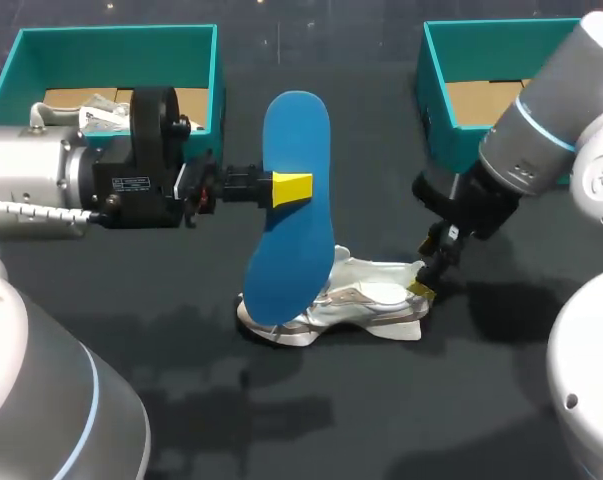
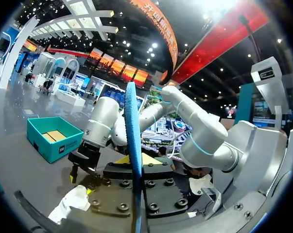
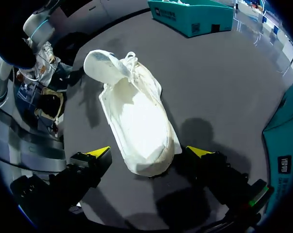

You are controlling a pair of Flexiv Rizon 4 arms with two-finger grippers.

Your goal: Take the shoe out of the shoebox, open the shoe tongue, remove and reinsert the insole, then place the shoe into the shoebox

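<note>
Holding the blue insole [image 1: 284, 268] in my left claw [image 1: 292, 188], right claw [image 3: 150, 152] wide astride the white sneaker [image 3: 136, 114]; next, reinsert toe-first.

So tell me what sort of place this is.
Probably a robot shoe-handling workstation: a dark table with a teal shoebox, a white shoe and a blue insole in the left gripper.

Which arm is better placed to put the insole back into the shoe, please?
Left: the left gripper is shut on the blue insole above the white shoe. The right gripper stands open astride the heel, holding nothing.
</note>
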